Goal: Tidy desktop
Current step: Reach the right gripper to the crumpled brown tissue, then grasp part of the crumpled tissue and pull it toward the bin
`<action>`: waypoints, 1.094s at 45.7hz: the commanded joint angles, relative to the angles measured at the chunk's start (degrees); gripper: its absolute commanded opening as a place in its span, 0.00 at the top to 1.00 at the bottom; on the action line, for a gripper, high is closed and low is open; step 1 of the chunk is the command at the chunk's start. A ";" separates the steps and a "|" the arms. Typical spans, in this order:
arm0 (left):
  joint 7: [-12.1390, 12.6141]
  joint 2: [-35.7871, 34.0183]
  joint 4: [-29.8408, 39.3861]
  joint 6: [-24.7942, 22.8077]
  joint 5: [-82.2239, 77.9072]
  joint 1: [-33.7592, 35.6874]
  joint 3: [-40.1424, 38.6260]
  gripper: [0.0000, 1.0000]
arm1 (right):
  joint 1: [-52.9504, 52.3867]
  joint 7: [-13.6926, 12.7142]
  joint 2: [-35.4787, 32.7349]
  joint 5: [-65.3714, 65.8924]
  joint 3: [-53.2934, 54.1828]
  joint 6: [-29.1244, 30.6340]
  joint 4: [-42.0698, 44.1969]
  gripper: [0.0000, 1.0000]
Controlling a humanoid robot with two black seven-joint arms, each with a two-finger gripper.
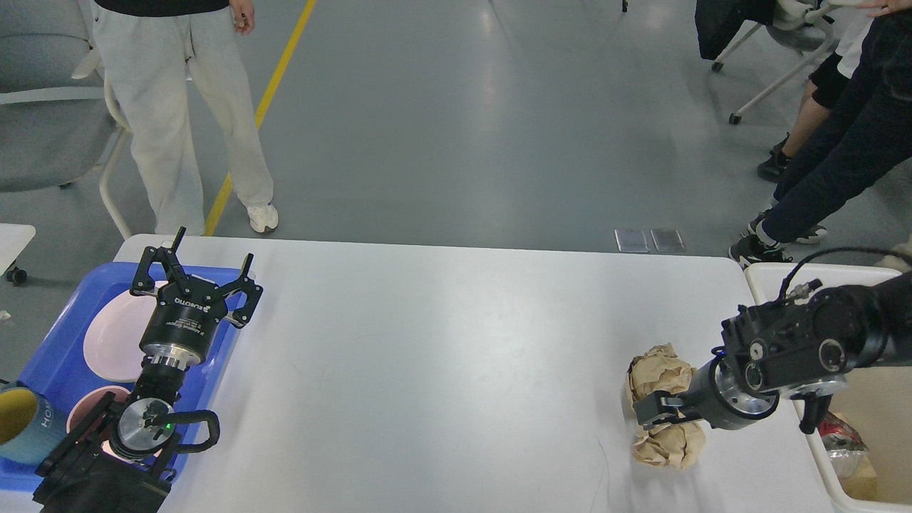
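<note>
Reaching in from the bin (798,271), the right claw (659,412) is coming down over 2 paper balls (659,370) on the white counter (442,356), its grip indiscernible, while the left claw (196,267) hangs splayed over the blue tray (50,356).

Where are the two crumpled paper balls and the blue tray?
Far paper ball (659,367), head view, on its crumpled top.
Near paper ball (666,447), head view, on its front.
Blue tray (53,356), head view, on its bare floor.

White desktop (442,370), blue tray (50,356), brown paper balls (659,370).
</note>
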State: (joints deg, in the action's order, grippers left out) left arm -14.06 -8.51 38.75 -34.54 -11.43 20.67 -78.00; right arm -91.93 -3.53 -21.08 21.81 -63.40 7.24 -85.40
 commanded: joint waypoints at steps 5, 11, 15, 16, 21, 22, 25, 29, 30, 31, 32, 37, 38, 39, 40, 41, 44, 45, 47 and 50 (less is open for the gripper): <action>0.00 0.07 0.01 0.00 0.00 -0.01 -0.04 0.03 | 10.45 -0.08 3.32 -0.45 1.53 -7.32 7.35 0.00; 0.00 0.07 0.01 0.00 0.00 -0.01 0.05 0.03 | 14.40 -0.08 5.69 -0.54 2.14 -8.20 11.48 0.00; 0.00 0.07 0.01 0.00 0.00 -0.01 0.05 0.03 | 16.60 -0.08 6.92 -0.54 2.23 -8.20 14.21 0.00; 0.00 0.07 0.01 0.00 0.00 -0.01 0.05 0.03 | 16.96 -0.08 7.01 -0.54 2.14 -8.21 14.56 0.00; 0.00 0.07 0.01 0.00 0.00 -0.01 -0.04 0.03 | 17.75 -0.08 7.02 -0.54 2.23 -8.38 15.18 0.04; 0.00 0.07 0.01 0.00 0.00 -0.01 -0.04 0.03 | 17.92 -0.08 7.10 -0.54 2.23 -8.47 15.18 0.07; 0.00 0.07 0.01 0.00 0.00 -0.01 0.05 0.03 | 18.19 0.01 7.10 -0.54 2.23 -8.56 15.18 0.25; 0.00 0.07 -0.08 0.00 0.00 -0.01 0.05 0.03 | 18.37 0.01 7.81 -0.54 2.14 -8.38 15.09 0.49; 0.00 0.07 0.01 0.00 0.00 -0.01 0.05 0.03 | 18.37 0.01 7.81 -0.54 2.14 -8.29 15.09 0.54; 0.00 0.07 0.01 0.00 0.00 -0.01 0.05 0.03 | 18.37 0.01 7.81 -0.54 2.14 -8.21 15.01 0.60; 0.00 0.07 0.01 0.00 0.00 -0.01 0.05 0.03 | 18.28 0.01 7.81 -0.54 2.14 -8.03 15.00 0.66; 0.00 0.07 0.01 0.00 0.00 -0.01 0.05 0.03 | 18.45 -0.08 7.89 -0.45 1.79 -7.50 14.83 1.00; 0.00 0.07 0.01 0.00 0.00 -0.01 0.05 0.03 | 18.54 -0.08 7.89 -0.36 1.70 -7.42 14.74 1.00; 0.00 0.07 0.01 0.00 0.00 -0.01 0.05 0.03 | 18.54 -0.08 7.98 -0.36 1.70 -7.41 14.74 1.00; 0.00 0.07 0.01 0.00 0.00 -0.01 0.05 0.03 | 18.54 -0.08 7.98 -0.36 1.70 -7.41 14.74 1.00; 0.00 0.07 0.01 0.00 0.00 -0.01 0.05 0.03 | 18.54 -0.08 7.89 -0.36 1.61 -7.41 14.74 1.00; 0.00 0.07 0.01 0.00 0.00 -0.01 0.05 0.03 | 18.54 -0.08 7.81 -0.36 1.61 -7.41 14.74 1.00; 0.00 0.07 0.01 0.00 0.00 -0.01 0.05 0.03 | 18.45 -0.08 7.63 -0.36 1.61 -7.41 14.74 1.00; 0.00 0.07 0.01 0.00 0.00 -0.01 -0.04 0.03 | 18.37 -0.08 7.54 -0.36 1.61 -7.41 14.83 1.00; 0.00 0.07 0.01 0.00 0.00 -0.01 0.05 0.03 | 18.28 -0.16 7.45 -0.45 1.61 -7.33 14.83 1.00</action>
State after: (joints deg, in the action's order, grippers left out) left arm -14.06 -8.44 38.76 -34.54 -11.43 20.65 -77.97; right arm -73.41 -3.60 -13.38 21.44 -61.77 -0.18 -70.66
